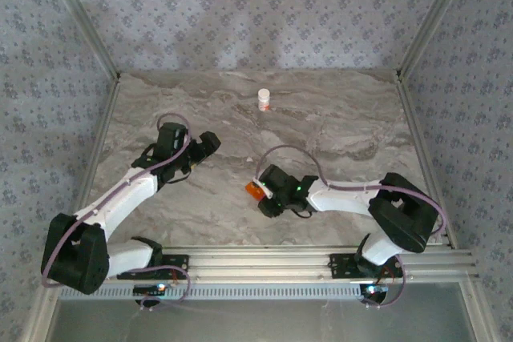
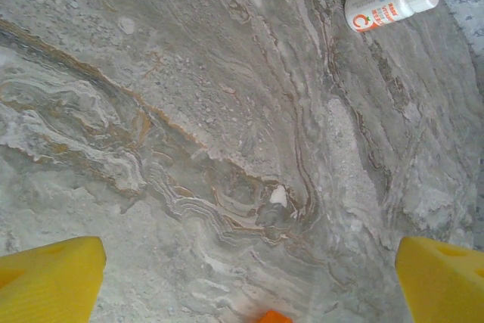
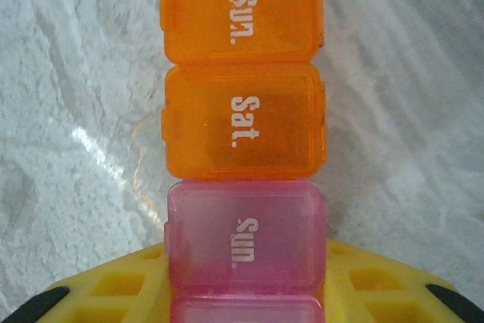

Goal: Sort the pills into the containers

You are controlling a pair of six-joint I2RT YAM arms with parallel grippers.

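Pinching the pill organizer strip (image 3: 242, 149) by its pink end, right hand (image 3: 246, 293) looks clamped; light, slick plastic. Left hand (image 2: 246, 277) gapes empty.

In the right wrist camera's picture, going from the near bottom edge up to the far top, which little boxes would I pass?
cut-off pink box → pink box marked Sun. → orange box marked Sat. → orange box marked Sun.

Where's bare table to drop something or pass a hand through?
Free: table right of the bottle to the right rail; the far-left corner beyond the left gripper; the near patch between left arm and right gripper. Crowded: centre, where it grips the container strip close to the left gripper.
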